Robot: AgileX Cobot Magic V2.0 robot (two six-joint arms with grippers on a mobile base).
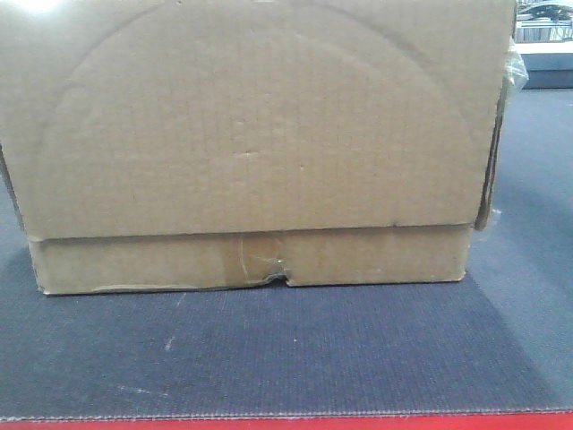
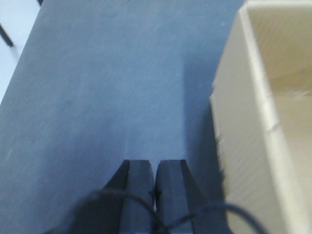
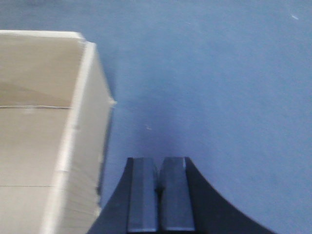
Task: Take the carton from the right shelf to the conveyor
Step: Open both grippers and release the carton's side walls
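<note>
The carton (image 1: 255,143) sat flat on the conveyor (image 1: 269,358), just behind its red front edge, so the delivery looked done. The left pincer (image 2: 155,168) and right pincer (image 3: 159,165) flanked it, each closed on nothing and not touching its sides, likely released to let it rest. It was brown corrugated cardboard with a taped seam, a lower flap band and a faint arc crease.

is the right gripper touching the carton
Apart. The right wrist view shows the right gripper, jaws shut, over the conveyor, with a strip of belt between it and the carton wall.
</note>
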